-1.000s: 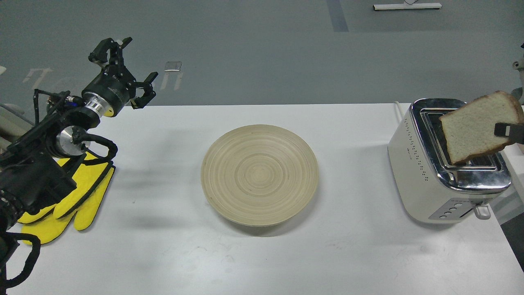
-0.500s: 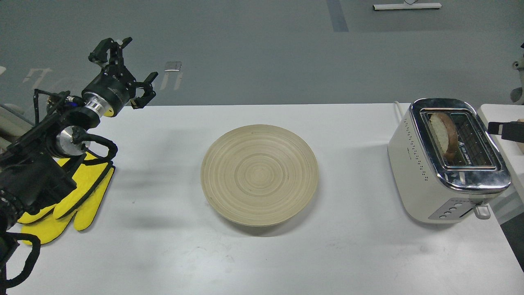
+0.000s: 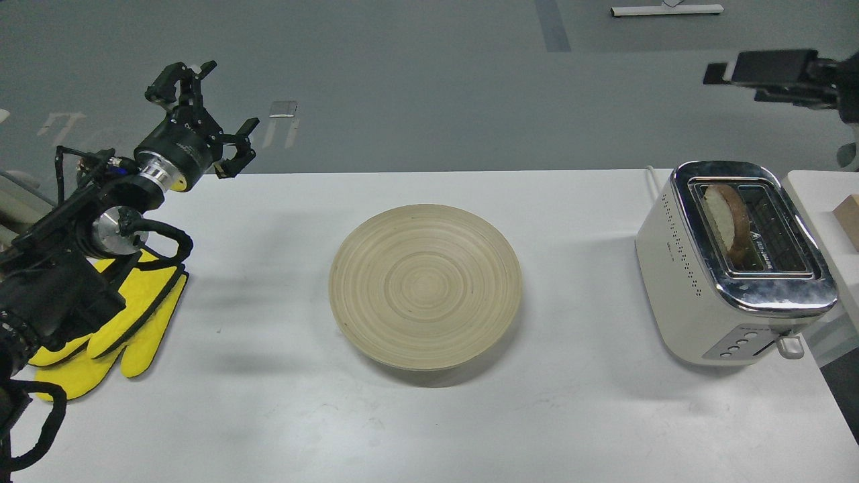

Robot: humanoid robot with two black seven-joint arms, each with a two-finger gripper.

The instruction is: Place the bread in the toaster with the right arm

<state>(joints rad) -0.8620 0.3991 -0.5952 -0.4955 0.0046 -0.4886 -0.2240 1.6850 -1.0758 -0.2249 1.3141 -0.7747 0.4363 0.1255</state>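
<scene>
The bread [image 3: 727, 221] stands on edge in the left slot of the cream-white toaster [image 3: 698, 295], with its crusted top showing above the chrome. The toaster sits at the table's right end. My right gripper [image 3: 733, 82] is high above and behind the toaster, at the top right of the view. Its fingers stand apart with nothing between them. My left gripper [image 3: 225, 114] is open and empty, raised over the table's far left corner.
A round beige wooden plate [image 3: 425, 285] lies mid-table. A yellow glove [image 3: 134, 329] lies at the left edge under my left arm. A small wooden block [image 3: 847, 212] sits on a side surface right of the toaster.
The bread went from my right gripper, held over the toaster, down into the left slot. My right gripper then let go and rose up and back. My left arm stayed still.
</scene>
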